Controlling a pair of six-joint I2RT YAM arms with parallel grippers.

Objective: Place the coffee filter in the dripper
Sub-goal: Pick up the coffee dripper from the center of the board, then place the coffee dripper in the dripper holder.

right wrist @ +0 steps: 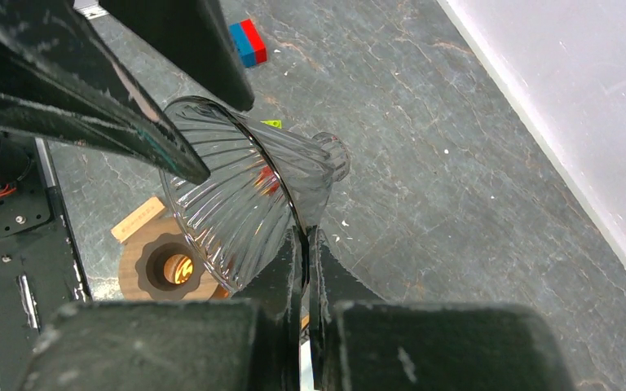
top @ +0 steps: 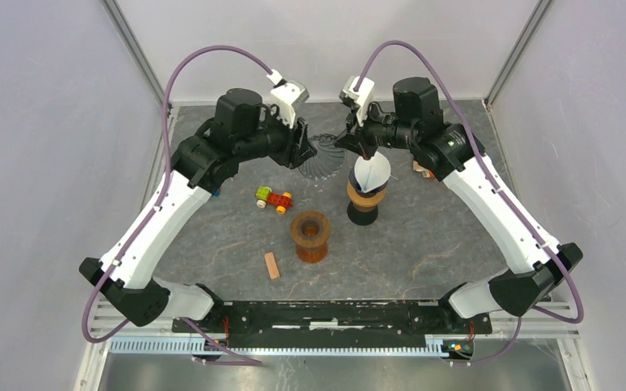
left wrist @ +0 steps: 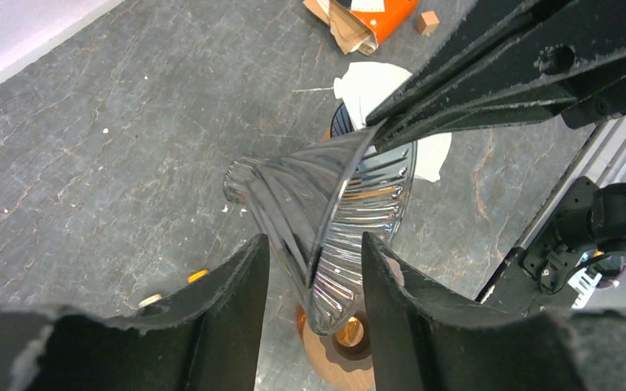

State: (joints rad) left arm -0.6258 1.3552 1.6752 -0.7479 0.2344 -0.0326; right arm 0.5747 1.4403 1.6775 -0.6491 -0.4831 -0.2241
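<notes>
Dripper-readying step, I judge: right claw pinches shut the rim of the clear ribbed glass dripper, left claw straddles it half-open and unclamped, and next it needs standing upright for the white paper filter.

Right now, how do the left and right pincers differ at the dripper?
The right pincer is shut, pinching the dripper by its rim; the left pincer is open, fingers straddling that rim. The left pincer sits on the dripper's left side, the right pincer on its right, near the filter. Both are at the wide rim.
</notes>
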